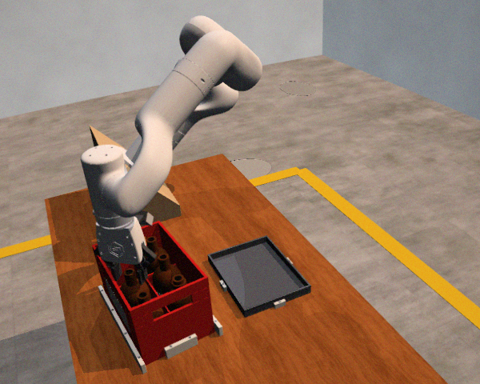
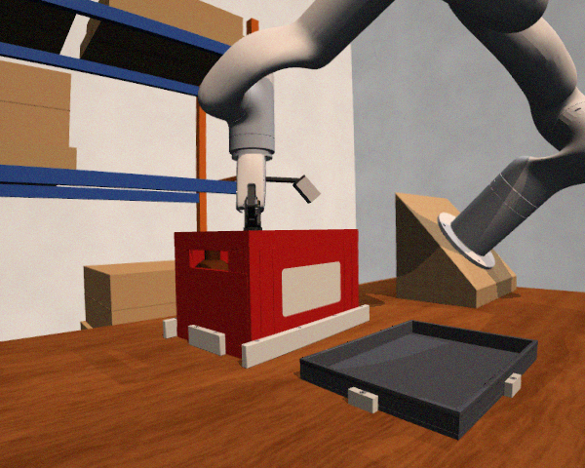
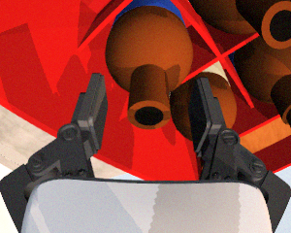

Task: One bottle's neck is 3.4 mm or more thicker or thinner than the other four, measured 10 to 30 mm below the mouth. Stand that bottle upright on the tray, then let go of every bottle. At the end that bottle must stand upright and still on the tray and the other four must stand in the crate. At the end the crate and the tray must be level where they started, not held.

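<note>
The red crate (image 1: 170,330) (image 2: 212,302) (image 3: 19,87) stands level on the table and holds the brown bottles, standing in its compartments. My gripper (image 1: 129,276) (image 2: 253,221) (image 3: 148,90) points down into the crate and is open. Its fingers stand on either side of the neck of one bottle (image 1: 133,287) (image 3: 147,41), with a gap on both sides. The right finger in the wrist view partly hides a neighbouring bottle (image 3: 227,104). Other bottles (image 1: 162,261) (image 1: 178,281) (image 1: 151,240) stand beside and behind. The dark tray (image 1: 265,273) (image 2: 409,368) lies level and empty.
Pale blocks (image 1: 122,326) (image 2: 308,334) edge the crate's base, and small ones (image 1: 279,303) (image 2: 362,399) edge the tray. The arm's wedge-shaped base (image 2: 423,261) stands at the back of the table. Crate walls and dividers (image 3: 240,46) rise close around the bottles.
</note>
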